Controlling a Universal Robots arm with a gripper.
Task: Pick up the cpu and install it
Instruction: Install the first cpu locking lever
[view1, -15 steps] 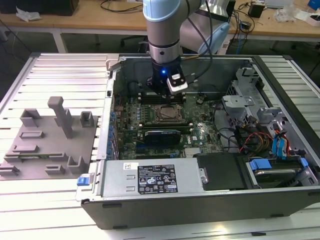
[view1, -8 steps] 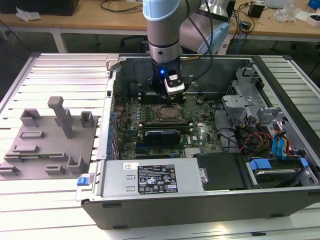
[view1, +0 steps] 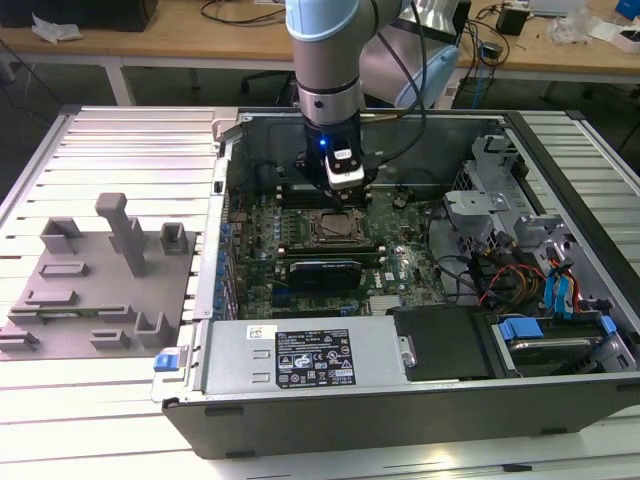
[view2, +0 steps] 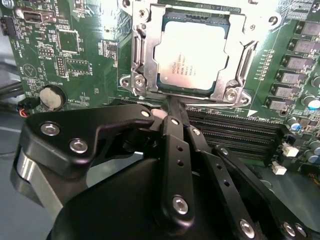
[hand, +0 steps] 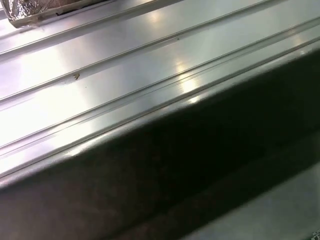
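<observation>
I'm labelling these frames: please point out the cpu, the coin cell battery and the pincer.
cpu (view2: 192, 55): second wrist view, middle of its silvery top.
coin cell battery (view2: 52, 98): second wrist view, its round face.
pincer (view2: 169, 106): second wrist view, at the fingertips.

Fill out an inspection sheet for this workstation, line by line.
Surface: ribbed metal table carrying an open computer case.
Job's things: cpu lies flat in the motherboard socket.
Clutter: grey fixture plate with blocks, on the exterior view's left.
Grippers: gripper just off the socket's edge, holding nothing visible.
Cables: bundled wires inside the case by the drive bay.
Surroundings: wooden benches behind.
</observation>
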